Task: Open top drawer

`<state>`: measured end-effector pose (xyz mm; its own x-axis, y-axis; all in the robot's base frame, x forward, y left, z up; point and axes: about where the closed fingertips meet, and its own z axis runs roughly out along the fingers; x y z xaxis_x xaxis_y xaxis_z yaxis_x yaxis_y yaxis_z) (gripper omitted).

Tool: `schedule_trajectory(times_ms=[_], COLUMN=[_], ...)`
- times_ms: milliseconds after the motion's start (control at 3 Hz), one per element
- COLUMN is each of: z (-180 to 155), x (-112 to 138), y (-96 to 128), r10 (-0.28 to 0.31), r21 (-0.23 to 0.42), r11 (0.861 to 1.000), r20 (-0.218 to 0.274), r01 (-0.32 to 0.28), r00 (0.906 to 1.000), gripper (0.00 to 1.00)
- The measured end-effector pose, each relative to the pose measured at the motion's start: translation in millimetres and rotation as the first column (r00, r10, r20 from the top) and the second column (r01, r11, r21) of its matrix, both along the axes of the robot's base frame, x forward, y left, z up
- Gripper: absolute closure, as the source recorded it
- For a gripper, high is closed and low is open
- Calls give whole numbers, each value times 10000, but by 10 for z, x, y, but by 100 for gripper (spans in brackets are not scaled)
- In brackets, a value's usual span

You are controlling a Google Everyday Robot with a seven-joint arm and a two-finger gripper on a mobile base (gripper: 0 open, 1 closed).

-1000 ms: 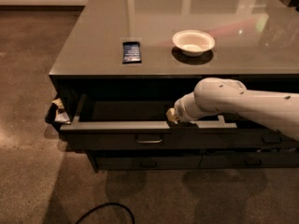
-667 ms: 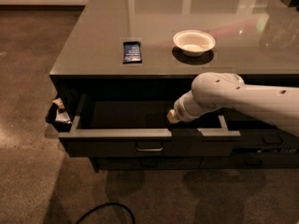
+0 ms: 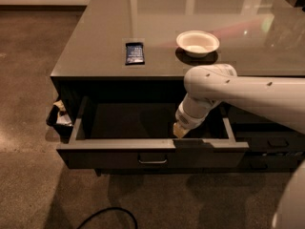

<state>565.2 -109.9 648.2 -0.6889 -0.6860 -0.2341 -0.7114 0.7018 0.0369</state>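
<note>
The top drawer (image 3: 109, 156) of the dark grey-brown cabinet stands pulled out towards me, its front panel low in the view with a small loop handle (image 3: 152, 161) at its centre. Its shallow interior (image 3: 128, 120) shows and looks empty. My gripper (image 3: 180, 130) comes in from the right on the white arm (image 3: 248, 97) and sits just inside the drawer, behind the top edge of the front panel, right of the handle.
A white bowl (image 3: 198, 42) and a dark blue packet (image 3: 134, 53) lie on the glossy cabinet top (image 3: 95, 37). A small bin with crumpled rubbish (image 3: 59, 117) hangs at the cabinet's left side. Shorter drawers (image 3: 271, 144) sit at the right. A black cable (image 3: 107, 215) lies on the floor.
The drawer has slid further out towards me. The gripper has moved with its front edge, and the arm has swung a little left and up in the view.
</note>
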Motion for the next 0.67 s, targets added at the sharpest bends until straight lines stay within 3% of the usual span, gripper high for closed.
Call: schedule_trajectory(times_ms=[333, 667], z=[-84, -172], x=[-184, -347], y=[-21, -36], r10=[1255, 2487], r21=[-717, -1003], r11=[9885, 9567], r20=[-1040, -2065], r01=[-1333, -2733], r00=[9866, 9463], gripper=[100, 81])
